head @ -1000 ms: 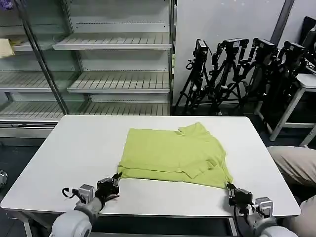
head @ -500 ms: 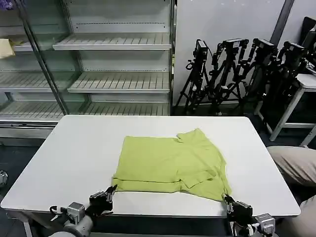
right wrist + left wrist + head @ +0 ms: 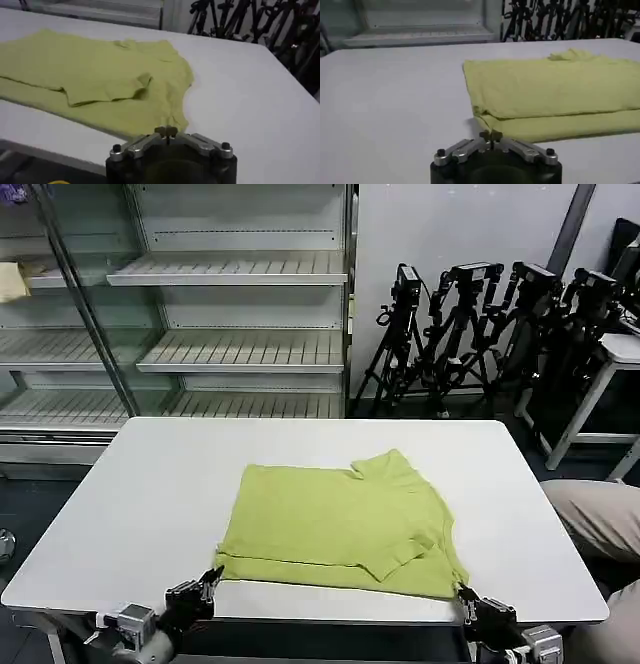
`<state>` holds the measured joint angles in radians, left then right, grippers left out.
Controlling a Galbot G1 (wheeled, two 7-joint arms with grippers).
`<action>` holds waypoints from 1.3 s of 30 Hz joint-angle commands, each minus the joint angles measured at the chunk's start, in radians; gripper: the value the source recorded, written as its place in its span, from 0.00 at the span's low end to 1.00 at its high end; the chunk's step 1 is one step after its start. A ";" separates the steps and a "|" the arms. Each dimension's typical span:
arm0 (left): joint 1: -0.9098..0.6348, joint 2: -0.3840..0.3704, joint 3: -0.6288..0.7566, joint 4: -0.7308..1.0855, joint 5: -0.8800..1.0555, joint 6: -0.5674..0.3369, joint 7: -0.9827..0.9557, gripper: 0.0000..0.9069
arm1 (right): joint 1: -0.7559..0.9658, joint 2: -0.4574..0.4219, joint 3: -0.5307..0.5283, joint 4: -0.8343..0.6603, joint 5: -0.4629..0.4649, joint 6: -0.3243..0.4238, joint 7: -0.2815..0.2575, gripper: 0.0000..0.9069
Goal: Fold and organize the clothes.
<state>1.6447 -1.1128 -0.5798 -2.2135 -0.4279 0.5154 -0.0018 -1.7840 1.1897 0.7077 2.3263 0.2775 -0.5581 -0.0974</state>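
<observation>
both arms low at the table's (image 3: 150, 484) near edge, left gripper (image 3: 207, 584) and right gripper (image 3: 464, 598) jaws pinched closed

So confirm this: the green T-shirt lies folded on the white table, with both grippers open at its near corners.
Not quite. The green T-shirt lies folded on the white table, but both wrist views show the left gripper and right gripper with fingers shut.

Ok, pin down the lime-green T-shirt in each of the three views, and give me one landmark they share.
Head view: the lime-green T-shirt lies folded on the white table, toward its near edge, between the two grippers.
Left wrist view: it lies beyond the left gripper, its folded corner nearest.
Right wrist view: it spreads beyond the right gripper.
Shared landmark: the black tripods behind the table's far edge.
</observation>
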 commanded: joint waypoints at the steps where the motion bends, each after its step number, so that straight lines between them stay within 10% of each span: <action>1: 0.033 -0.001 -0.017 -0.021 -0.004 -0.004 0.000 0.01 | -0.011 0.001 0.004 0.001 -0.005 0.002 -0.002 0.00; 4: 0.045 -0.001 -0.024 -0.027 -0.005 -0.009 0.001 0.02 | -0.016 0.002 0.004 0.013 -0.005 0.003 -0.001 0.00; 5: 0.048 -0.001 -0.025 -0.030 -0.010 -0.015 -0.001 1.00 | -0.016 0.002 0.002 0.015 -0.005 0.004 0.000 1.00; 20: -0.047 -0.009 -0.078 -0.073 -0.076 -0.097 -0.140 1.00 | 0.096 -0.033 0.041 0.101 0.059 -0.020 0.049 1.00; 30: -0.418 -0.026 0.066 0.216 -0.037 -0.097 -0.096 1.00 | 0.587 0.067 -0.272 -0.207 0.037 -0.023 0.228 1.00; 39: -0.620 0.015 0.128 0.390 -0.046 -0.042 0.022 1.00 | 0.917 0.090 -0.411 -0.548 0.035 -0.024 0.239 1.00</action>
<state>1.2394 -1.1131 -0.5150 -1.9920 -0.4717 0.4541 -0.0411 -1.1221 1.2598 0.4069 1.9860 0.3158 -0.5815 0.1034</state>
